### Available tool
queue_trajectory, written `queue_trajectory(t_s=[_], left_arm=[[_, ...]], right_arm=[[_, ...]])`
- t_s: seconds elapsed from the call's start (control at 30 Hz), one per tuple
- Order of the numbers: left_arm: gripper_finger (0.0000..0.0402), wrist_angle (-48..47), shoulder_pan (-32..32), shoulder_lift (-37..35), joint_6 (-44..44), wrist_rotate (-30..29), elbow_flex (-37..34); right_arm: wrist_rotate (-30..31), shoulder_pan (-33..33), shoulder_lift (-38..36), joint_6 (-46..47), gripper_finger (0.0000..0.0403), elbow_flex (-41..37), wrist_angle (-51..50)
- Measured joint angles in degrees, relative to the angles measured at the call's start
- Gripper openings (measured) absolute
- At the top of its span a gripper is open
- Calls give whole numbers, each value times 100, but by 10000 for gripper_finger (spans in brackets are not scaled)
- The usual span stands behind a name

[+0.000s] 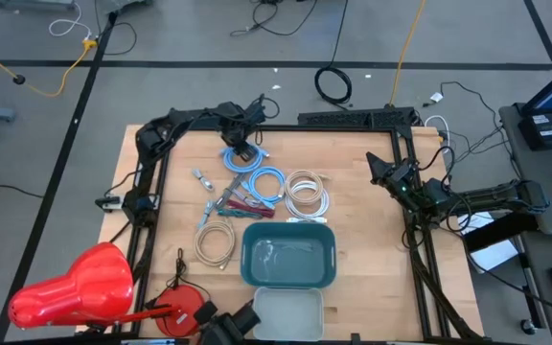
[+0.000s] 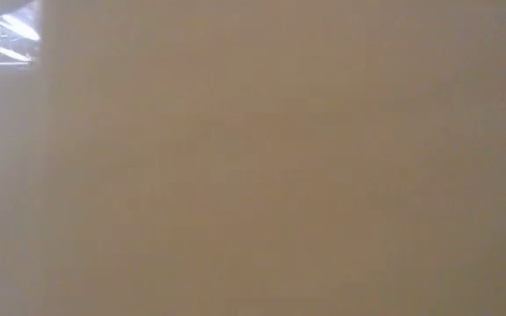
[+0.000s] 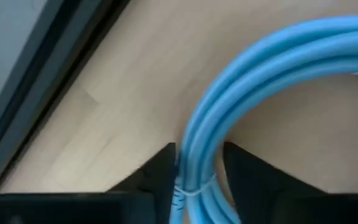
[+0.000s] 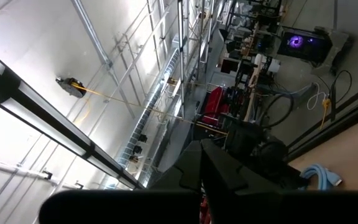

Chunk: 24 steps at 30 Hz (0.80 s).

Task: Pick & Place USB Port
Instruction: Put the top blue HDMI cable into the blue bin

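While my left hand (image 3: 197,180) sits low over the far side of the tabletop (image 1: 372,230), its fingers (image 3: 157,177) pinch a coiled blue cable (image 3: 260,74). My right hand (image 1: 379,171) waits at the right edge; its fingers are shut.

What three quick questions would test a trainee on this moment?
1. True or false: the left end effector is at a blue cable coil.
2. What colour is the bin on the table? A red, B teal, C white.
3. Fill in: the right end effector waits near the table's ____ edge.
Key: 1 true; 2 B; 3 right.
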Motion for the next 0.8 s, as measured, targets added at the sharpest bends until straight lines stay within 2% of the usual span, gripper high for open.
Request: queue_trajectory(t_s=[0.1,0.3,0.5,0.57,0.67,0.8], left_arm=[[35,-32,-50,-23,-79,-47,-4],[32,-285,-36,-307,-175,-639,-52],[32,-603,-12,-1283,-88,-975,-35],[32,-688,-56,-1705,-182,-862,-39],[32,-848,-268,-2379,-545,-308,-26],[32,-945,-1173,-3118,-805,102,-28]], right_arm=[[0,0,2,0,0,-1,-4],[7,0,2,0,0,-1,-6],[13,0,26,-36,0,0,-13],[16,0,67,-44,0,0,-16],[16,0,134,-44,0,-2,-45],[18,0,181,-42,0,0,-42]])
